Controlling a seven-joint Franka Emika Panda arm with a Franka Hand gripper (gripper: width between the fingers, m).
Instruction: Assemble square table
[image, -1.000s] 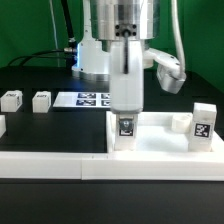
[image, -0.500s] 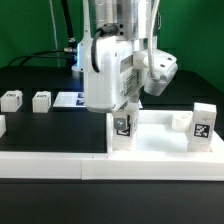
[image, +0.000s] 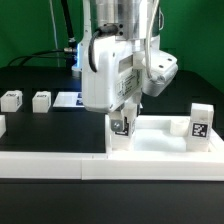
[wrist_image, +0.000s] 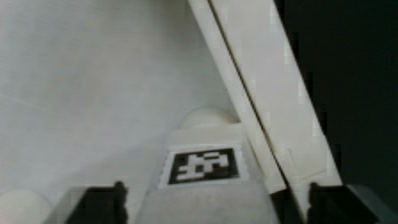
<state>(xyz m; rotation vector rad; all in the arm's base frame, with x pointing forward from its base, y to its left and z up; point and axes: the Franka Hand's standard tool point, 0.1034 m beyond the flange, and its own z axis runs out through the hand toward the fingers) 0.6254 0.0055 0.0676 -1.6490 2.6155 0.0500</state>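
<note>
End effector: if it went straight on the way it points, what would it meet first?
Probably the tagged white leg on the slab, right below the end effector; the gap is hard to judge.

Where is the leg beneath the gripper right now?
In the exterior view the leg stands upright on the white slab, at its corner toward the view's left, right under the open gripper; another leg stands toward the view's right.

Black table (image: 50, 135): slab (image: 160, 146), loose legs (image: 41, 99), marker board (image: 66, 100)
</note>
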